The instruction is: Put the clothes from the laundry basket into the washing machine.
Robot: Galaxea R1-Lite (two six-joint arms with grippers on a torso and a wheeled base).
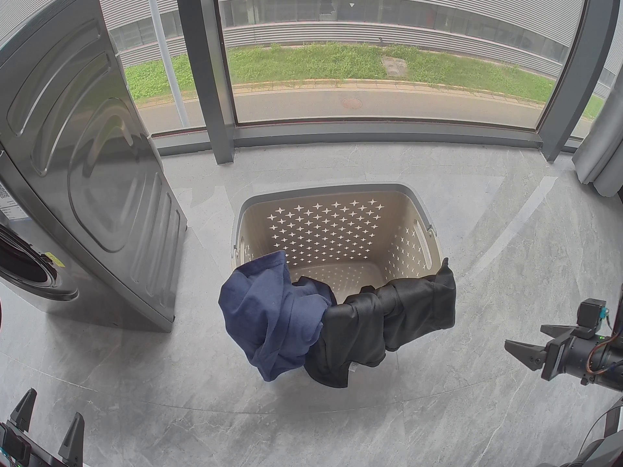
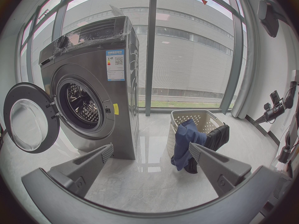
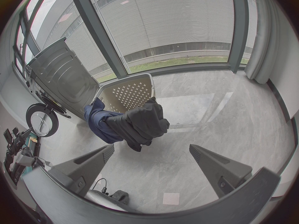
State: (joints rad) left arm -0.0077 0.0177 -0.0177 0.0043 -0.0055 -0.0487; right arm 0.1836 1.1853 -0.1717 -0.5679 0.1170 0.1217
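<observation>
A beige laundry basket (image 1: 337,228) stands on the floor in front of me. A blue garment (image 1: 272,312) and a black garment (image 1: 383,322) hang over its near rim. The grey washing machine (image 1: 84,157) stands to the left, its round door (image 2: 29,119) swung open and the drum (image 2: 79,105) bare. My left gripper (image 1: 48,423) is low at the near left, open and holding nothing. My right gripper (image 1: 529,345) hovers to the right of the basket, open, its fingers pointing toward the black garment (image 3: 143,122).
Tall windows (image 1: 363,47) with grey frames close off the far side. A grey curtain (image 1: 603,144) hangs at the far right. Bare grey floor (image 1: 402,416) lies between me and the basket.
</observation>
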